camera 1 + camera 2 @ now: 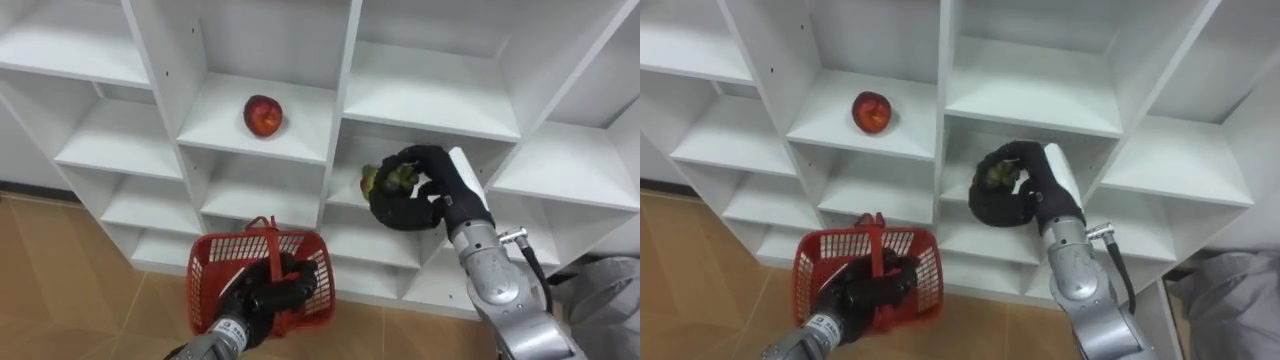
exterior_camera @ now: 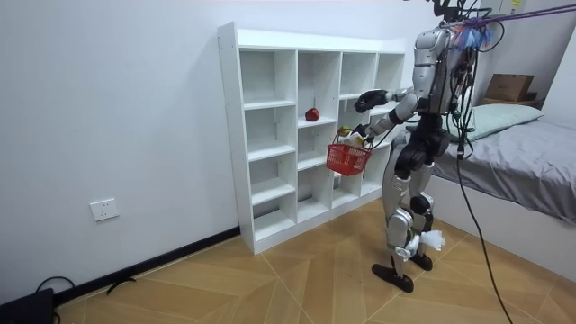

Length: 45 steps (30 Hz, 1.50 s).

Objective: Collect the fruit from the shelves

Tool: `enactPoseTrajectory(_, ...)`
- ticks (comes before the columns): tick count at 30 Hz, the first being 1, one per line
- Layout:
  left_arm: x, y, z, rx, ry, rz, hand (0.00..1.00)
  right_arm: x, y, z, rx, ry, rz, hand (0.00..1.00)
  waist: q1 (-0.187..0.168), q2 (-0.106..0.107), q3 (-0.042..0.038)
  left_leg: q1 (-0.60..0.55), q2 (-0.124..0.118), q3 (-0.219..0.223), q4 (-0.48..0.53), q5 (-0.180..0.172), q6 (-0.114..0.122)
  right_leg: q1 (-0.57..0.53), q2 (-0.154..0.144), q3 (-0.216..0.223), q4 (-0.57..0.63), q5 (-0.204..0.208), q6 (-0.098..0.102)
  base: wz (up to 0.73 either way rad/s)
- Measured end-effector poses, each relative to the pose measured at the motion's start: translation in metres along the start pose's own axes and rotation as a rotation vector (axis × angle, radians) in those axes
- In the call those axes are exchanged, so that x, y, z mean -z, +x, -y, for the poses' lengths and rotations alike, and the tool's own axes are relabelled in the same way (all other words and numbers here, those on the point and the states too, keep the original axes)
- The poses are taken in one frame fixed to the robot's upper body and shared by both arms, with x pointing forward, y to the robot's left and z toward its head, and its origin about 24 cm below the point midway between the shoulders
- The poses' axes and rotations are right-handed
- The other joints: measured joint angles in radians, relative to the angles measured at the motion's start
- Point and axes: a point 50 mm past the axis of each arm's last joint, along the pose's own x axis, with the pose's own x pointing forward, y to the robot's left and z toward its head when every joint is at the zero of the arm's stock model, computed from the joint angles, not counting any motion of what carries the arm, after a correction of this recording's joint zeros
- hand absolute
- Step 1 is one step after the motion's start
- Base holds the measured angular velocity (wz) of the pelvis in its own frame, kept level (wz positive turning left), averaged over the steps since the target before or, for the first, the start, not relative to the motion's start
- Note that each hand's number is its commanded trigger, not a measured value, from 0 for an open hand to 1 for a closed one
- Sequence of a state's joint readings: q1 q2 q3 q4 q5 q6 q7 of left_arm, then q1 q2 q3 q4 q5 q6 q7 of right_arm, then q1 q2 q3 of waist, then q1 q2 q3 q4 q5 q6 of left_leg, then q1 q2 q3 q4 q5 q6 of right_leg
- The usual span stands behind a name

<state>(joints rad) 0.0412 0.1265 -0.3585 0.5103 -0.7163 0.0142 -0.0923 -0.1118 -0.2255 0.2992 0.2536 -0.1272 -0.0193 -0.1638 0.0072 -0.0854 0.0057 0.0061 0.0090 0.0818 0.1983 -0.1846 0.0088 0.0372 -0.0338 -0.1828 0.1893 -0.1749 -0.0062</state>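
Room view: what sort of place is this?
Probably a bedroom in a home: a bed with grey bedding stands near the white cubby shelf, with a wood-pattern floor and a wall socket.

The round red apple (image 1: 263, 115) sits alone, bare white board either side of it and open air above. Just right of the apple, an upright panel (image 1: 340, 100) of the open-fronted white shelf unit (image 1: 430, 95) walls off the next column. Below and right of the apple, the right hand (image 1: 415, 205), curled round a greenish fruit (image 1: 385, 178), blocks that cubby's mouth. Below the apple, the red plastic mesh basket (image 1: 215, 265), gripped by the left hand (image 1: 275, 295), fronts the lower shelves.
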Motion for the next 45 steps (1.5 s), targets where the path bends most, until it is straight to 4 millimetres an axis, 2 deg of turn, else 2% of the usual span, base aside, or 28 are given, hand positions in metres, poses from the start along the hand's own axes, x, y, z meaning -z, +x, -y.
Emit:
enactPoseTrajectory(4, 0.003, 0.001, 0.005, 0.010, -0.007, -0.006, 1.00, 0.001, -0.005, -0.021, -0.064, 0.007, -0.007, 1.00, 0.000, 0.003, 0.0020, 0.001, 0.000, -0.001, -0.001, 0.000, 0.000, 0.002, 0.000, 0.000, 0.000, 0.000, 0.000, 0.00)
enactPoseTrajectory(7, 0.010, 0.002, 0.006, 0.010, -0.008, -0.027, 1.00, 0.006, -0.011, -0.039, -0.141, 0.018, -0.034, 1.00, 0.004, 0.012, 0.0094, -0.006, 0.000, -0.001, -0.001, 0.000, 0.000, -0.001, 0.000, -0.003, -0.001, 0.000, 0.000, 0.00)
enactPoseTrajectory(10, 0.012, 0.002, 0.009, 0.027, -0.003, -0.036, 1.00, 0.015, -0.017, -0.048, -0.199, 0.009, -0.066, 1.00, 0.011, 0.016, 0.0110, -0.015, 0.001, -0.003, 0.000, 0.000, 0.000, -0.005, 0.000, -0.008, -0.002, 0.000, 0.000, 0.05)
enactPoseTrajectory(19, 0.015, 0.002, 0.012, 0.052, 0.007, -0.052, 1.00, 0.026, -0.026, -0.062, -0.296, 0.003, -0.111, 1.00, 0.030, 0.019, 0.0096, -0.019, 0.000, -0.006, 0.000, 0.000, 0.000, -0.009, 0.000, -0.011, -0.002, 0.000, 0.000, 0.00)
enactPoseTrajectory(33, 0.019, 0.001, 0.012, 0.056, 0.045, -0.080, 1.00, 0.027, -0.028, -0.070, -0.330, -0.011, -0.137, 1.00, 0.033, 0.013, 0.0059, -0.047, 0.000, -0.014, 0.012, 0.000, 0.000, -0.035, 0.000, -0.012, 0.001, 0.002, -0.002, 0.00)
enactPoseTrajectory(40, 0.023, 0.000, 0.012, 0.031, 0.050, -0.104, 1.00, 0.034, -0.028, -0.074, -0.347, -0.018, -0.173, 0.92, 0.046, 0.008, 0.0101, -0.049, 0.001, -0.016, 0.019, 0.000, 0.000, -0.034, 0.000, -0.011, 0.001, 0.003, -0.003, 0.00)
enactPoseTrajectory(41, 0.024, 0.000, 0.011, 0.030, 0.050, -0.108, 1.00, 0.036, -0.028, -0.074, -0.348, -0.020, -0.181, 0.81, 0.051, 0.008, 0.0103, -0.049, 0.001, -0.016, 0.019, 0.000, 0.000, -0.034, 0.000, -0.012, 0.001, 0.003, -0.003, 0.00)
enactPoseTrajectory(42, 0.024, 0.000, 0.011, 0.027, 0.050, -0.112, 1.00, 0.037, -0.028, -0.075, -0.349, -0.021, -0.187, 0.58, 0.055, 0.008, 0.0104, -0.050, 0.001, -0.018, 0.019, 0.000, 0.000, -0.033, 0.000, -0.012, 0.001, 0.004, -0.003, 0.04)
enactPoseTrajectory(43, 0.025, 0.000, 0.011, 0.024, 0.051, -0.115, 1.00, 0.038, -0.029, -0.075, -0.350, -0.021, -0.191, 0.40, 0.056, 0.008, 0.0106, -0.052, 0.000, -0.021, 0.021, 0.000, 0.000, -0.034, 0.000, -0.013, 0.001, 0.004, -0.003, 0.05)
enactPoseTrajectory(44, 0.025, 0.000, 0.011, 0.023, 0.052, -0.115, 1.00, 0.038, -0.029, -0.075, -0.350, -0.021, -0.192, 0.13, 0.056, 0.008, 0.0106, -0.054, 0.000, -0.024, 0.022, 0.000, 0.000, -0.034, 0.000, -0.013, 0.001, 0.004, -0.003, 0.09)
enactPoseTrajectory(45, 0.025, 0.000, 0.011, 0.020, 0.053, -0.116, 1.00, 0.038, -0.028, -0.075, -0.349, -0.022, -0.192, 0.02, 0.056, 0.008, 0.0106, -0.057, -0.001, -0.028, 0.024, 0.000, 0.000, -0.034, 0.000, -0.015, 0.001, 0.004, -0.003, 0.07)
